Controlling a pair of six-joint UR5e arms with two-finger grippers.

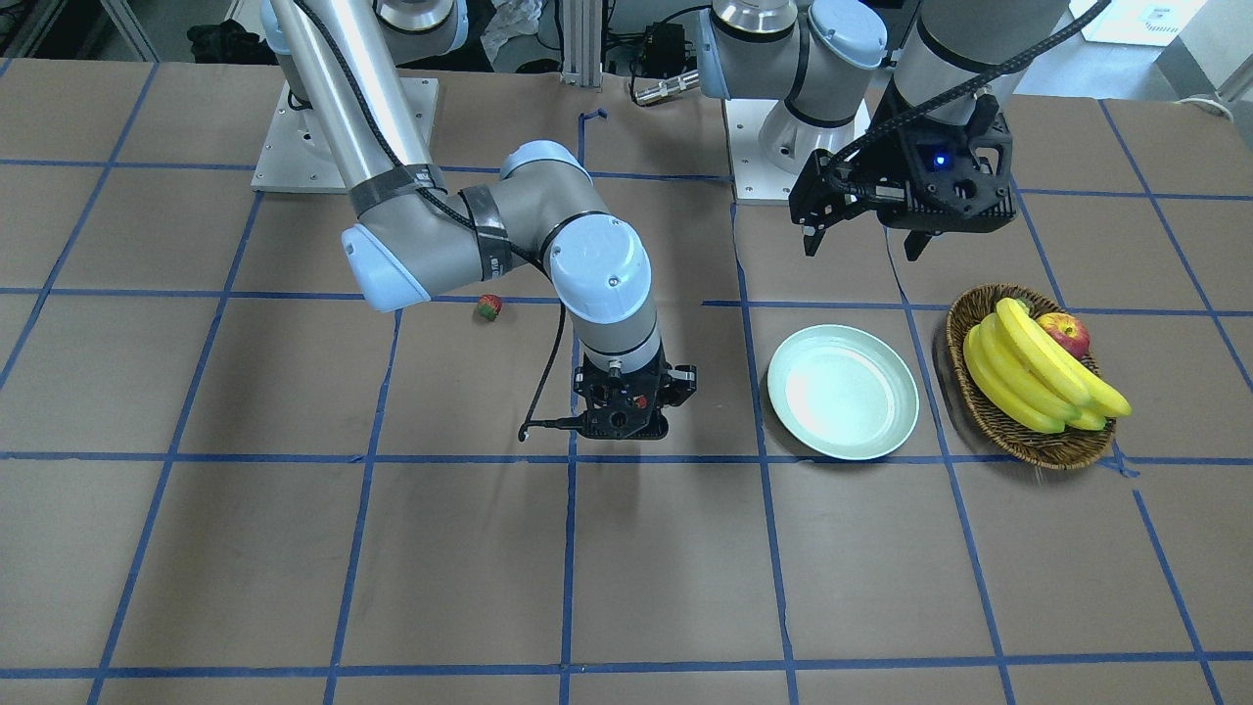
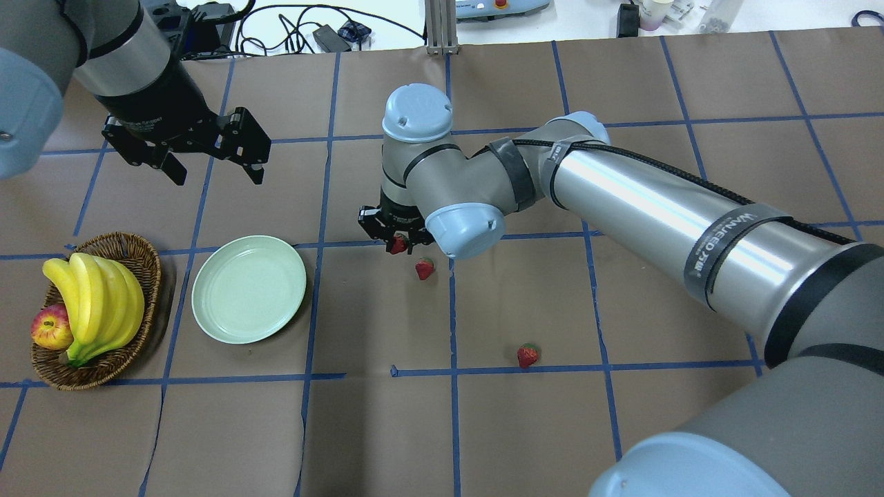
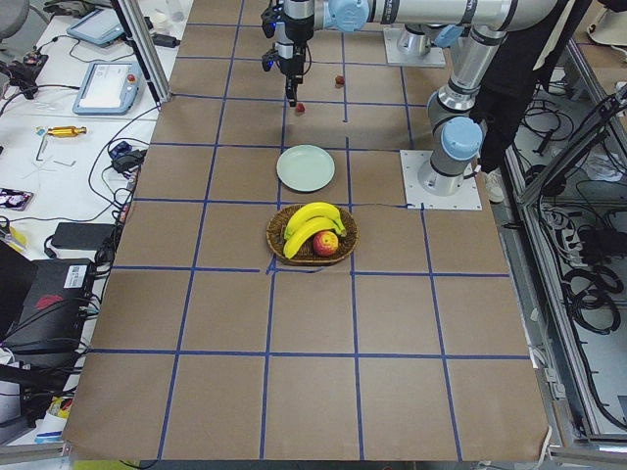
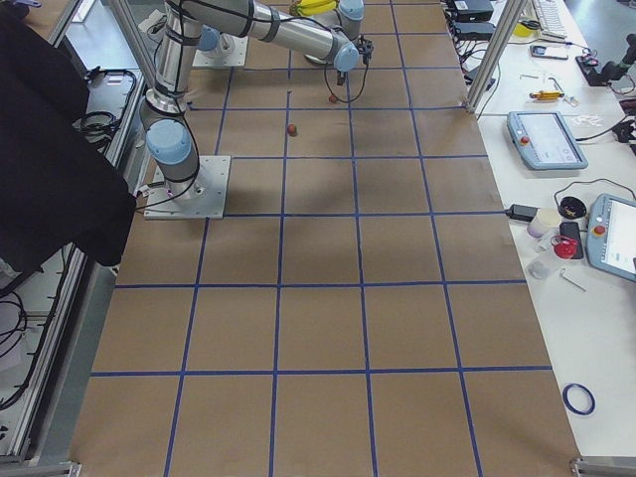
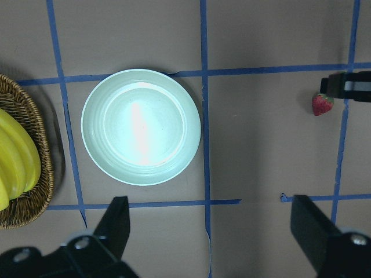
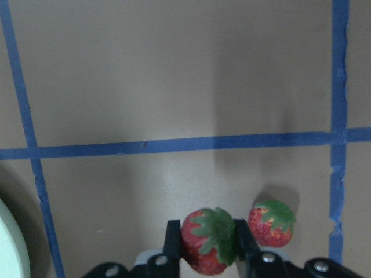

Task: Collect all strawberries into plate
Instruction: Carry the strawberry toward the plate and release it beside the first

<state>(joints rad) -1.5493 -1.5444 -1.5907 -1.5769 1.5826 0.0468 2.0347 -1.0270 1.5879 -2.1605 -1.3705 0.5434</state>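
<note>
My right gripper (image 6: 207,246) is shut on one strawberry (image 6: 207,240), held just above the table; the pair also shows in the overhead view (image 2: 397,244). A second strawberry (image 2: 424,268) lies on the paper right beside it (image 6: 271,223). A third strawberry (image 2: 527,355) lies apart, nearer the robot (image 1: 488,306). The pale mint plate (image 2: 248,288) sits empty to the left of my right gripper (image 1: 842,392). My left gripper (image 2: 216,176) hangs open and empty above the table beyond the plate; its wrist view looks down on the plate (image 5: 141,126).
A brown wicker basket (image 2: 141,259) with bananas (image 2: 97,304) and a red-yellow apple (image 2: 50,327) stands just left of the plate. Blue tape lines grid the brown paper. My right arm's wrist (image 2: 463,221) hangs over the table's middle.
</note>
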